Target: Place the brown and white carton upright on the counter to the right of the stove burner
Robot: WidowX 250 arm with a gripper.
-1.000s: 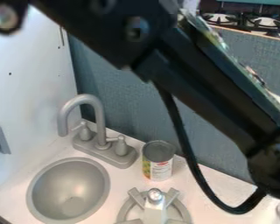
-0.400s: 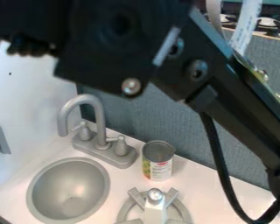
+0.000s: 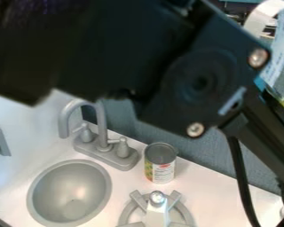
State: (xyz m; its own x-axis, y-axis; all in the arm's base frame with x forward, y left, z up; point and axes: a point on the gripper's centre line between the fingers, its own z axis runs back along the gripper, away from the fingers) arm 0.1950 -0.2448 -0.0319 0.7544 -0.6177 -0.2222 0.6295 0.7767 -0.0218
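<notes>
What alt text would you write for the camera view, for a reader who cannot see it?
A black robot arm fills the picture's top and right side; below it, on a white counter, are a round grey sink, a tap, an upright can and a burner.

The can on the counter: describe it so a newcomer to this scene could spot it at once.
Find the round grey sink, then the grey faucet behind it. Just right of the faucet's base stands an upright can. Its white label with green, yellow and red sets it apart from its plain grey neighbours.
</notes>
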